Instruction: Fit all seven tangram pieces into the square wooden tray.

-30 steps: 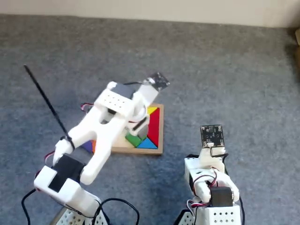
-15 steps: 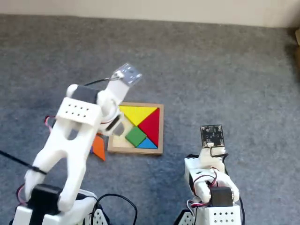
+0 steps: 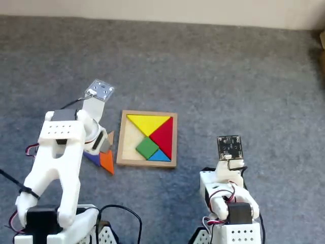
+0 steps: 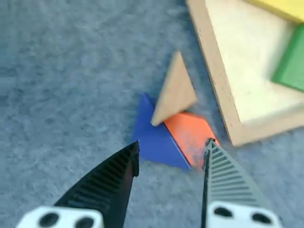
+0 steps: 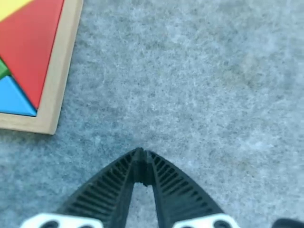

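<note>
— How many tangram pieces?
— Seven. Four sit in the one square wooden tray: one yellow triangle, one red triangle, one green square, one light-blue triangle.
— And outside it?
— Three: one tan triangle, one orange piece, one dark-blue piece.
— Arms?
— Two: the left arm and the right arm.

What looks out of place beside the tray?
Three pieces lie heaped on the carpet outside the tray: a tan triangle overlapping an orange piece and a blue piece. The open left claw hangs over them.
</note>
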